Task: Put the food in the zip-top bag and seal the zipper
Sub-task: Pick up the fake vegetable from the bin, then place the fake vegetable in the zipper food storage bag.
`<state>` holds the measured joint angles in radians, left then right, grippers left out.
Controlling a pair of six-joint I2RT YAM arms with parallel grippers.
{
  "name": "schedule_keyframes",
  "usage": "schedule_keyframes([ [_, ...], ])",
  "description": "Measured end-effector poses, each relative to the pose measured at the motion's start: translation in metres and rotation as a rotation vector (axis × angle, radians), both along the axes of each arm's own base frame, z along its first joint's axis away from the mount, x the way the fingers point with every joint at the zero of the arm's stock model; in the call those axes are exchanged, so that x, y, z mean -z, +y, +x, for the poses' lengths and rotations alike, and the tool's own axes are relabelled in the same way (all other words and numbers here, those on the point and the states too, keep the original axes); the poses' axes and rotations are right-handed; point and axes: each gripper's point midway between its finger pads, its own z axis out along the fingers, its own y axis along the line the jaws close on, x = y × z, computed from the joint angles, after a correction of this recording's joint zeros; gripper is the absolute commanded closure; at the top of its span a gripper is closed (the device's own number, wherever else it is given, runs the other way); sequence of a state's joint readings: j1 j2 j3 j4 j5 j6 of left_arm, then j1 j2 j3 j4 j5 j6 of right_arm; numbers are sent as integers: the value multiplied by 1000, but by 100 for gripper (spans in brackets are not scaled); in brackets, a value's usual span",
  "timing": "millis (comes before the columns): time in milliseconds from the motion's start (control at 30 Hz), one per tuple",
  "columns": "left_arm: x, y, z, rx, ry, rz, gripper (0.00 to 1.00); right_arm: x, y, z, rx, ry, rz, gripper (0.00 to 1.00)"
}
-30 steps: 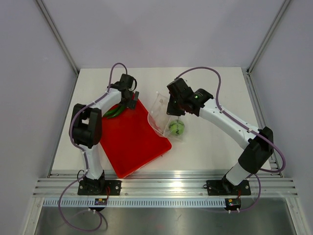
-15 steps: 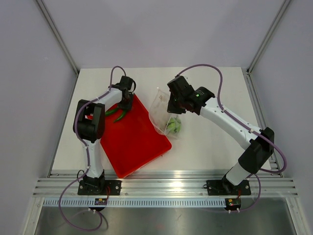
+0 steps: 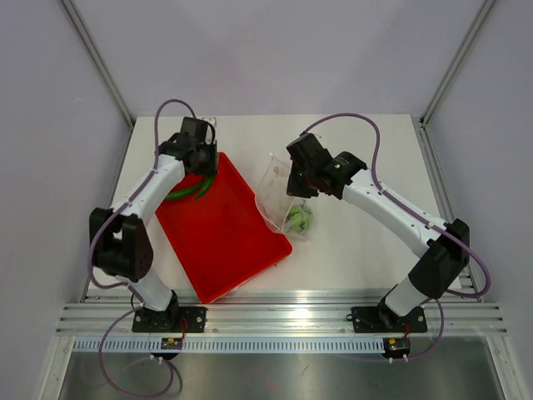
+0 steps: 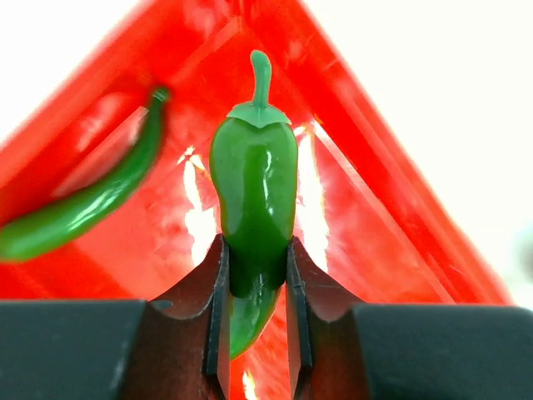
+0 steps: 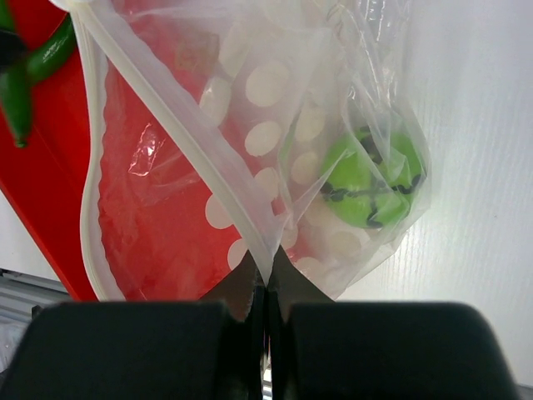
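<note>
In the left wrist view my left gripper point(image 4: 255, 247) is shut on the lower end of a plump green pepper point(image 4: 254, 171), stem pointing away, over the red tray point(image 4: 366, 242). A slim dark green pepper point(image 4: 83, 208) lies on the tray to its left. From above, the left gripper point(image 3: 202, 169) is over the tray's far corner. My right gripper point(image 5: 265, 271) is shut on the zipper point(image 5: 179, 137) of the zip-top bag point(image 5: 275, 92) and holds its mouth up. A lime-green ball point(image 5: 371, 177) rests inside the bag point(image 3: 279, 193), below the right gripper point(image 3: 296, 190).
The red tray point(image 3: 225, 242) lies slanted across the left half of the white table, and the bag's mouth overlaps its right edge. Grey walls and metal posts enclose the table on three sides. A ribbed metal rail runs along the near edge.
My left gripper has shut on the plump pepper. The left arm's elbow has swung out to the left. The right arm and the bag have hardly moved.
</note>
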<state>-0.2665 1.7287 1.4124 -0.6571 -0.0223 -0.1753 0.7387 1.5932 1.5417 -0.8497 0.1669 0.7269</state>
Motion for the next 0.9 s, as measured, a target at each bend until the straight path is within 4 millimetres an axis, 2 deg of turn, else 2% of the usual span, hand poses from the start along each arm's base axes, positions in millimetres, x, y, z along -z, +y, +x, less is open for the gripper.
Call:
schedule_keyframes([
  [100, -67, -5, -4, -1, -165, -84, 100, -1, 0, 0, 0, -4, 4, 100],
  [200, -136, -19, -18, 59, -334, -220, 100, -2, 2, 1, 0, -10, 10, 100],
  [300, -182, -40, -34, 151, -434, -356, 100, -2, 2, 2, -1, -11, 12, 100],
  [367, -200, -57, -44, 226, -470, -461, 100, -2, 2, 2, -1, -11, 14, 100],
  [467, -207, -85, -59, 338, -476, -619, 100, -2, 3, 2, -2, -13, 16, 100],
  [633, -185, -121, -88, 460, -406, -809, 100, -3, 3, 3, -2, -15, 18, 100],
  [700, -185, -131, -96, 491, -404, -863, 100, -3, 4, 3, -2, -17, 20, 100],
  [900, -208, -148, -117, 574, -491, -986, 100, -4, 5, 4, -2, -24, 26, 100],
])
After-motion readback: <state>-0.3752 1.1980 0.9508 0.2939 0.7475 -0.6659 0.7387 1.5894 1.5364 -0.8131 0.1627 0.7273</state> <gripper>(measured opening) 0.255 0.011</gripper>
